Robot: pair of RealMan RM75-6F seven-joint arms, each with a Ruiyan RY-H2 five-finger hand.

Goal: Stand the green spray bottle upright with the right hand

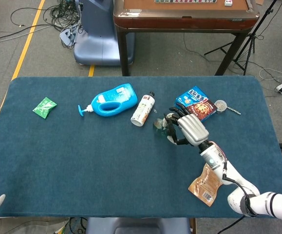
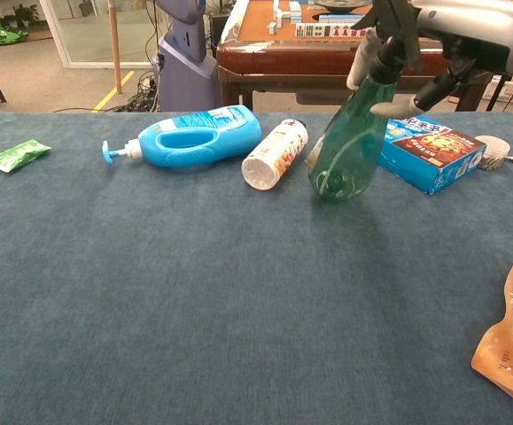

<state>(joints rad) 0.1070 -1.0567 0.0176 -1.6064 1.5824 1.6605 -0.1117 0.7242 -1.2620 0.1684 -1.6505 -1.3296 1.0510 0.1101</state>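
Chest view: right robot hand is gripping the green spray bottle by its neck, tilting it, base resting on the counter between the white bottle and blue box.

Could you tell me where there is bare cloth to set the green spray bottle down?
The near half of the table is bare, between the green packet and the brown pouch. It is crowded around the blue detergent bottle, white bottle and cookie box.
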